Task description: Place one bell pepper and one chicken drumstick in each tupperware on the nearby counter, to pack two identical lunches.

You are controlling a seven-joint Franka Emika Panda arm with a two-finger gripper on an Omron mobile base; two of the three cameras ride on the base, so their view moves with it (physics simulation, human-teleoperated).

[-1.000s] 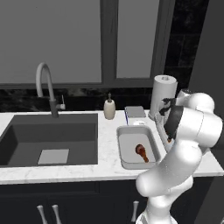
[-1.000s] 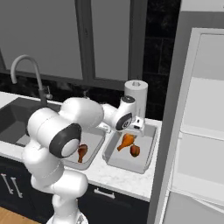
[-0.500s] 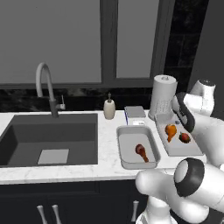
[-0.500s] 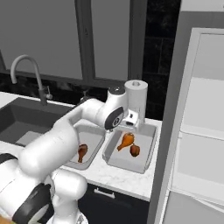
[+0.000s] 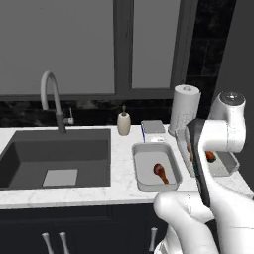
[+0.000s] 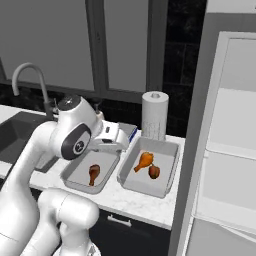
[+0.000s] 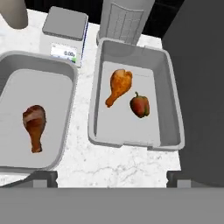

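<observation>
Grey plastic rectangular tub (image 7: 170, 109) on the white marble-look counter (image 7: 122, 164) holds a bright orange club-shaped drumstick (image 7: 118, 86) just beside a small red bell pepper (image 7: 139, 105). Both lie ahead of the two-finger claw (image 7: 111, 178), spread wide and empty. A darker brown drumstick (image 7: 34, 126) sits in the neighbouring grey tub (image 7: 70, 74).

Both base views look forward and down from behind the arm, left and right, sharing the counter (image 5: 119, 191) by the sink (image 5: 54, 161) and both tubs. The hand view looks steeply down, close over the right tupperware (image 7: 173, 118) and left tupperware (image 7: 70, 118).
</observation>
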